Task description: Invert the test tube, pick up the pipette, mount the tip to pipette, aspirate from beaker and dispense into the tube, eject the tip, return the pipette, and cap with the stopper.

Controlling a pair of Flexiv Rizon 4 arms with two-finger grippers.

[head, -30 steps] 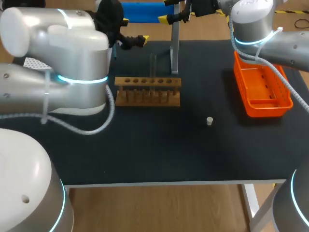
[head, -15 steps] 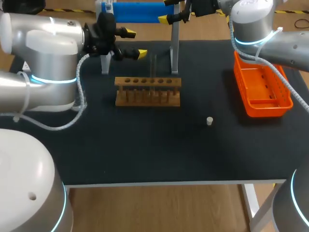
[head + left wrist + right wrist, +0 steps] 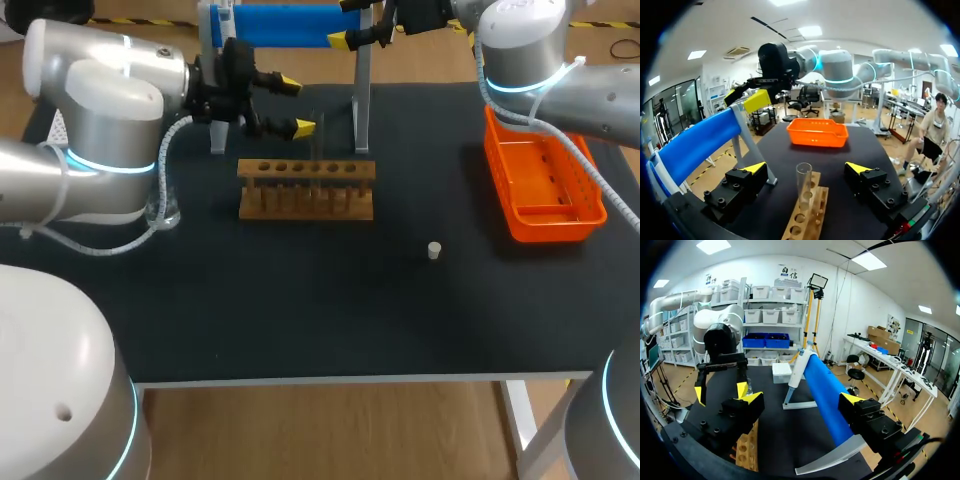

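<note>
A clear test tube (image 3: 317, 135) stands upright in the wooden rack (image 3: 305, 188). My left gripper (image 3: 297, 105) is open just left of the tube's top. In the left wrist view the tube (image 3: 803, 184) rises from the rack (image 3: 807, 220) a little ahead of the gap between the open fingers of the left gripper (image 3: 806, 167), which do not touch it. My right gripper (image 3: 346, 22) is open at the table's far edge, beside the blue bar of the pipette stand (image 3: 290, 22); that bar (image 3: 822, 392) lies ahead of the right gripper (image 3: 802, 397). A small white stopper (image 3: 434, 250) lies on the mat.
An orange bin (image 3: 545, 185) sits at the right edge of the black table. A clear beaker (image 3: 165, 212) stands at the left, under my left arm. A metal post (image 3: 362, 95) rises behind the rack.
My left arm has swung back and its gripper has moved right to the test tube's top, uncovering the beaker. The right arm has not moved.
</note>
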